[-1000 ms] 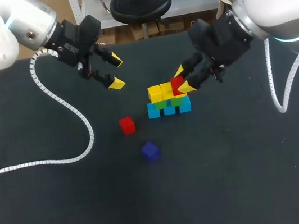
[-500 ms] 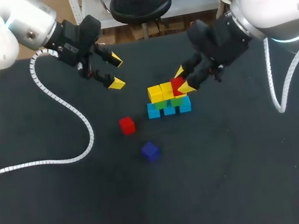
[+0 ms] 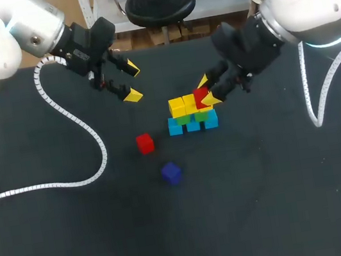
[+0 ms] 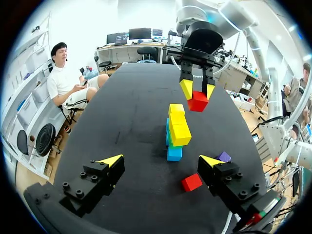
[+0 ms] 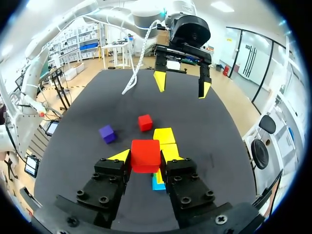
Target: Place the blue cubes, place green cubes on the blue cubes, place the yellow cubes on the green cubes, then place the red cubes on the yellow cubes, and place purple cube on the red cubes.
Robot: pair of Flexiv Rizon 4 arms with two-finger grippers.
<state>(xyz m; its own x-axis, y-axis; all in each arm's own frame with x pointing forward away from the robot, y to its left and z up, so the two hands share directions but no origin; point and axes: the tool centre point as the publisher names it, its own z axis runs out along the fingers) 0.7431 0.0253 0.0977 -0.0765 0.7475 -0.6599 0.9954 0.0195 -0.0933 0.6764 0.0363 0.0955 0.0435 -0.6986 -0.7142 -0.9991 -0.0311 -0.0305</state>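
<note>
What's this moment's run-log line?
right gripper: shut on held red cube above stack | left gripper: open | loose red cube, purple cube

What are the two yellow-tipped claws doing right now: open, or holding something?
Left gripper: open, holding nothing.
Right gripper: closed on a red cube.

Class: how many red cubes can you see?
2: a held red cube in the right gripper above the cube stack; a loose red cube on the black table. None appears hidden.
</note>
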